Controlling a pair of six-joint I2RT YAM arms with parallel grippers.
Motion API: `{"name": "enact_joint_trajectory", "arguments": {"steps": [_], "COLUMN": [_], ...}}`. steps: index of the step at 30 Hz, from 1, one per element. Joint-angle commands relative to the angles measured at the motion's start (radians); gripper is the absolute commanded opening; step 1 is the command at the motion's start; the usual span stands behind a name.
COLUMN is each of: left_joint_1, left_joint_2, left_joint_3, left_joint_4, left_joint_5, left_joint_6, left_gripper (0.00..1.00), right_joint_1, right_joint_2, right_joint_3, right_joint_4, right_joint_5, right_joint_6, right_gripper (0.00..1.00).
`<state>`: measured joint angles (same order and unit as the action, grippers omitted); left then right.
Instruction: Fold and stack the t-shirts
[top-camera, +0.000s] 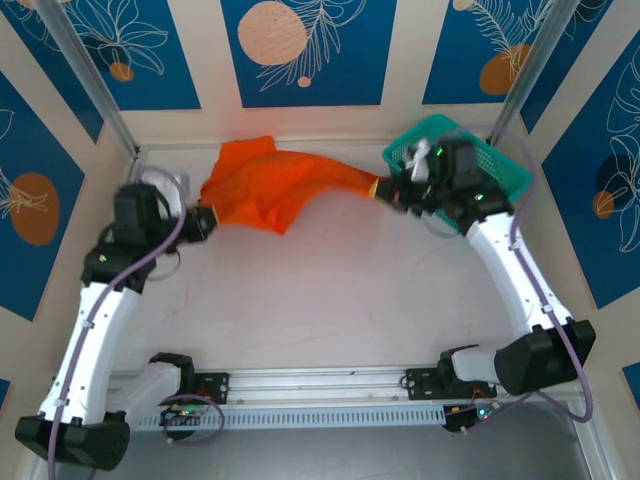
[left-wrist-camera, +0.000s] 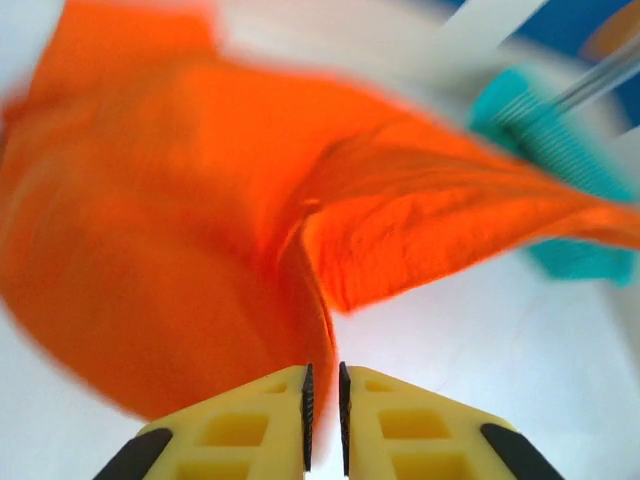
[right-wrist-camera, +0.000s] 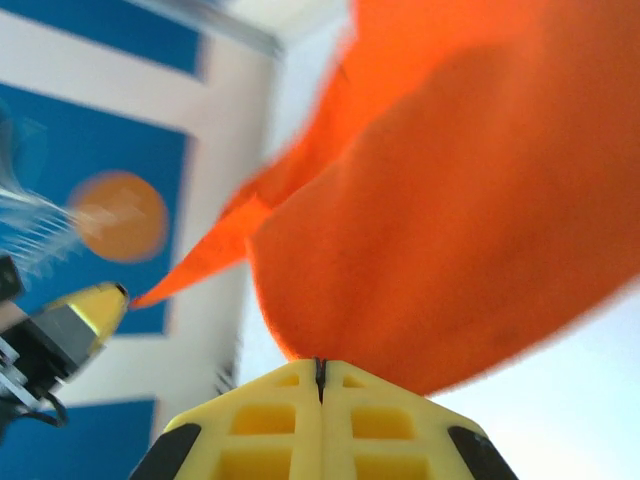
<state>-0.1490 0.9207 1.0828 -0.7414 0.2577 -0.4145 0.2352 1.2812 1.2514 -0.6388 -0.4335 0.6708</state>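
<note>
**Q:** Where is the shirt?
**A:** The orange t-shirt (top-camera: 270, 185) is stretched across the far side of the table (top-camera: 330, 300). Its long axis runs left to right, tapering toward the teal basket (top-camera: 500, 165).
**Q:** Who holds it?
**A:** The right gripper (right-wrist-camera: 321, 363) — jaws pressed together on the cloth. The left gripper (left-wrist-camera: 322, 370) is a slit apart at the cloth's edge — grip unclear.

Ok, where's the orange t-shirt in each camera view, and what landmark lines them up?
Top external: orange t-shirt upper centre, stretching toward the teal basket at upper right.
Left wrist: the shirt covers the left and middle; basket at the right edge.
Right wrist: the shirt takes the upper right, above the yellow fingers.
Shared landmark: the teal basket, top external and left wrist.
</note>
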Motion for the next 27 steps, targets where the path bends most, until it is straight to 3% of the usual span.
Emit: {"name": "enact_joint_trajectory", "arguments": {"steps": [1,2,4,5,6,7,10,14,20,27], "left_joint_1": [-0.006,-0.005,-0.006,-0.005,-0.004,-0.005,-0.004,-0.006,-0.007,-0.007], "left_joint_2": [-0.147,-0.195,-0.267,-0.289,-0.304,-0.306,-0.244,-0.085,0.224,0.563], "left_joint_3": [-0.126,-0.146,-0.131,-0.11,-0.079,-0.051,0.007,0.033,0.038,-0.006], "left_joint_4": [-0.243,-0.278,-0.315,-0.32,-0.319,-0.308,-0.26,-0.214,-0.159,-0.157], "left_joint_5": [-0.159,-0.192,-0.264,-0.307,-0.357,-0.399,-0.426,-0.36,-0.189,-0.17], "left_joint_6": [-0.071,-0.097,-0.115,-0.108,-0.101,-0.087,-0.045,-0.072,-0.098,-0.184], "left_gripper": [0.19,0.35,0.46,0.54,0.65,0.67,0.68,0.64,0.49,0.36], "right_joint_1": [0.06,0.059,0.036,0.015,-0.005,-0.03,-0.069,-0.123,-0.09,0.057], "right_joint_2": [-0.077,-0.097,-0.146,-0.174,-0.209,-0.247,-0.331,-0.333,-0.107,0.197], "right_joint_3": [-0.259,-0.324,-0.404,-0.425,-0.446,-0.46,-0.466,-0.478,-0.397,-0.252], "right_joint_4": [-0.109,-0.127,-0.184,-0.212,-0.226,-0.23,-0.262,-0.199,-0.14,-0.14], "right_joint_5": [0.084,0.102,0.163,0.194,0.206,0.21,0.343,0.363,0.34,0.339], "right_joint_6": [-0.064,-0.059,-0.031,-0.005,0.022,0.045,0.15,0.234,0.204,0.128], "right_gripper": [0.0,0.0,0.0,0.08,0.23,0.33,0.58,0.63,0.57,0.41]}}
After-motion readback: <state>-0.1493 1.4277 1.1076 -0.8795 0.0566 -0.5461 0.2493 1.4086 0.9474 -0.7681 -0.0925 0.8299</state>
